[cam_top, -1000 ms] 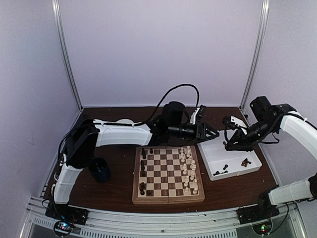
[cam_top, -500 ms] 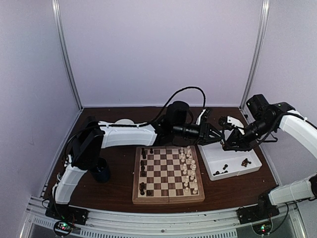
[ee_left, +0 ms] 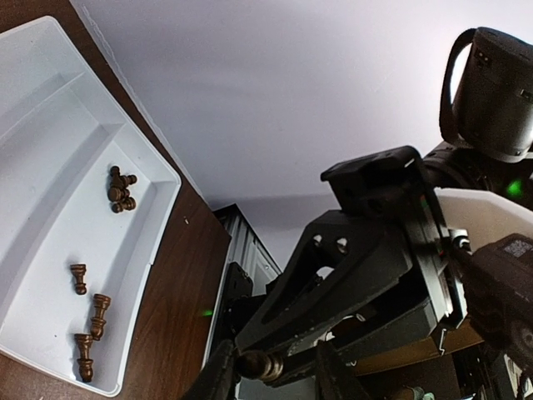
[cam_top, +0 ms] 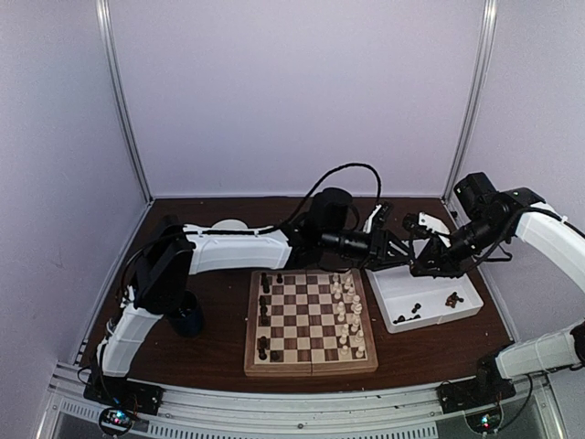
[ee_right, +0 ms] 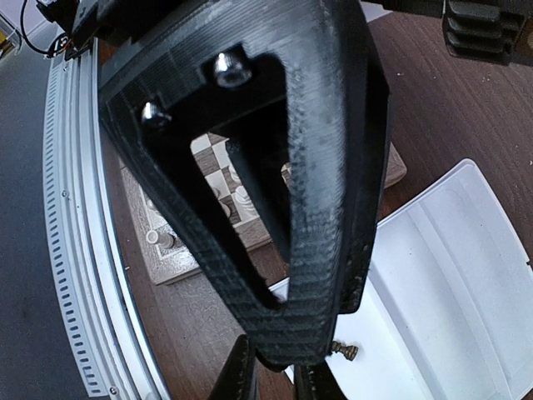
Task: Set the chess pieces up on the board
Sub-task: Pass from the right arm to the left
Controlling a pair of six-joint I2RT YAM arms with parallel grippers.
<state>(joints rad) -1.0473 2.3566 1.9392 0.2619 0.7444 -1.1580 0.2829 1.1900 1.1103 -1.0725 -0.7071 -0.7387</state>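
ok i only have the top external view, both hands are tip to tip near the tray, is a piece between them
observer: yes, left wrist view shows a dark piece crosswise inside the left hand, close to one finger, gap to the other
operator: who's holding it
observer: the right hand, right wrist view shows the right hand with its fingers almost together, a dark piece held between them
operator: how many still to place
observer: left wrist view shows three single dark pieces and a small clump in the tray
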